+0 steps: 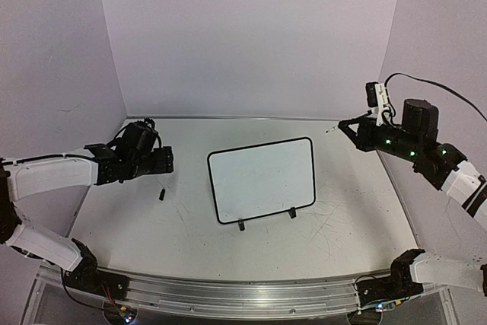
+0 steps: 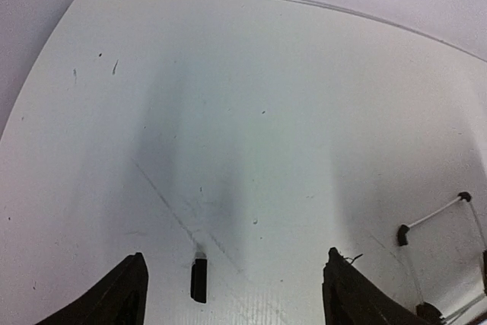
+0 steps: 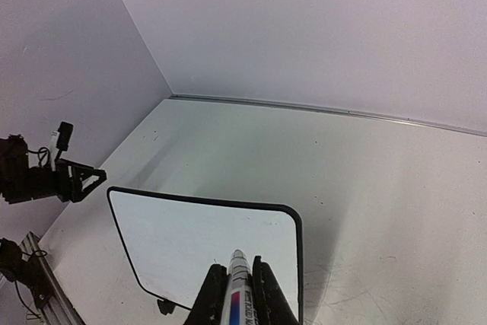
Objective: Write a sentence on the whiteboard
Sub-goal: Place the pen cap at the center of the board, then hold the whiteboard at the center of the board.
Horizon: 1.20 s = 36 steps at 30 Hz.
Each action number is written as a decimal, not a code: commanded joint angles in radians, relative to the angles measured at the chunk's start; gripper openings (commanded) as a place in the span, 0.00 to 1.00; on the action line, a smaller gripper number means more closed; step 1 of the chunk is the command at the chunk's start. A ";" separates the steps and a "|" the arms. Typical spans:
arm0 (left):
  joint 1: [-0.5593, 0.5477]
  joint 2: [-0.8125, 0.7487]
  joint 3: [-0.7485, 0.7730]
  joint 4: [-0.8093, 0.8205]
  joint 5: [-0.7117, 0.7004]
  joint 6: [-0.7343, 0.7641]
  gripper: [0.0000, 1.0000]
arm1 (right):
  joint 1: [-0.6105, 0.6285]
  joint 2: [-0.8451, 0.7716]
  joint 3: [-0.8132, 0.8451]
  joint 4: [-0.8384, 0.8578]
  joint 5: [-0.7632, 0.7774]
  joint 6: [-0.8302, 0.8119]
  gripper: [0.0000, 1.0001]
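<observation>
Status: the small white rectangular whiteboard with thin black frame (image 1: 262, 180) sits mid-table. It looks propped on its feet and leaning back, so the face points up toward the arms, a workable angle for writing from above. The face is blank, so the sentence is not started

Right gripper (image 3: 237, 275): fingers pressed onto a slim white-barrelled marker pen with a red and blue label (image 3: 237, 298). The barrel runs out along the fingers, tip forward. The gripper is held off to the right of the board, above the table, touching nothing. This reads as a writing hold: the tip leads, and the wrist camera looks down the pen at the board

Left gripper (image 2: 234, 260): fingers spread wide, nothing between them. It hangs low over the white table (image 1: 129, 222), left of the board. A small black cylindrical cap (image 2: 198, 279) lies flat on the table right below the gap. My read: it's the pen's cap, parked on the side away from the writing arm, clear of the stroke path. Can't confirm the pen tip is bare, too small to tell

Count:
- whiteboards: 1, with 2 black feet (image 1: 241, 224) on its near edge
- marker pens: 1
- loose caps: 1
- grippers: 2, one loaded, one empty
- written lines: 0

Next move calls for light tip contact: the board is free-standing, so a hard press could shove it
</observation>
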 commanded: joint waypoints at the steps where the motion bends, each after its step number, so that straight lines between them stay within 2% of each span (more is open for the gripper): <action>1: 0.009 -0.122 0.030 0.048 0.102 0.011 0.87 | 0.002 0.002 -0.013 0.015 0.073 -0.017 0.00; 3: 0.064 -0.163 -0.010 0.116 0.234 0.027 0.92 | 0.001 0.008 -0.016 0.007 0.087 -0.022 0.00; 8: 0.290 -0.282 -0.206 0.426 0.704 -0.032 0.96 | 0.006 0.013 -0.020 0.000 0.064 -0.016 0.00; 11: 0.306 -0.320 -0.282 0.548 0.836 -0.009 0.99 | 0.011 0.002 -0.022 -0.001 0.062 -0.014 0.00; 15: 0.306 -0.269 -0.318 0.616 0.977 0.008 0.99 | 0.034 0.008 -0.012 -0.001 0.051 -0.021 0.00; 19: 0.304 -0.184 -0.328 0.680 1.061 -0.010 0.99 | 0.124 0.043 0.027 -0.003 0.101 -0.023 0.00; 22: 0.302 -0.120 -0.319 0.729 1.090 -0.046 0.95 | 0.222 0.081 0.067 -0.015 0.191 -0.030 0.00; 26: 0.292 -0.045 -0.323 0.827 1.132 -0.042 0.89 | 0.330 0.126 0.111 -0.013 0.235 -0.059 0.00; 31: 0.279 0.066 -0.300 0.953 1.222 -0.063 0.88 | 0.465 0.186 0.127 0.063 0.272 -0.141 0.00; 36: 0.216 0.160 -0.246 0.992 1.255 -0.051 0.84 | 0.589 0.275 0.136 0.166 0.372 -0.314 0.00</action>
